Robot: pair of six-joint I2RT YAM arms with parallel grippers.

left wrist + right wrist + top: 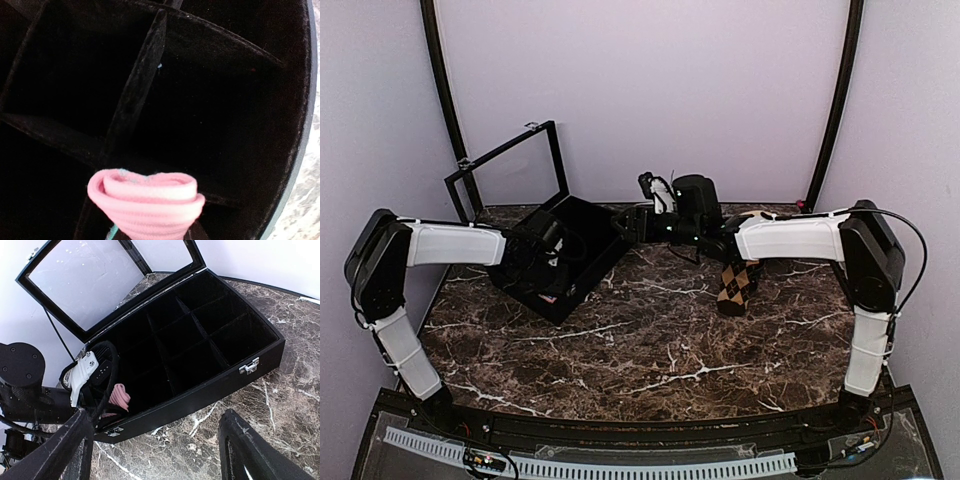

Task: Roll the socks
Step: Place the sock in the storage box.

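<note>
On the left, the left arm reaches into the box (260, 352), a black case sitting at an angle on the marble table (650, 350). Its glass lid (100, 280) is thrown back toward the far left. The box is lined in black and split by dividers (135, 85) into three rows of compartments.

The left gripper (118, 401) is down at the near end of the box, on the side with the metal latches. It is clenched on the pink sock (147, 205), which is wound into a tight, flattened roll with its layers showing at the end. A sliver of pale green shows at its lower edge. From the wrist view the roll hangs just over a spot where dividers cross. I cannot tell whether it touches the lining or which compartment it belongs to.

Moving right, the right gripper (157, 420) hovers over the table just beside the box's right side, facing the latched wall. Its two dark fingers (250, 450) are spread wide with nothing between them — only marble and the box front show through the gap.

Further right, the argyle sock (735, 285) lies on the table right of centre, well apart from the box. It sits just near of the right forearm, which stretches across from the right edge. Its far end is tucked under that forearm, so I can't say whether it is rolled — only a short tan-and-brown diamond stretch shows.
</note>
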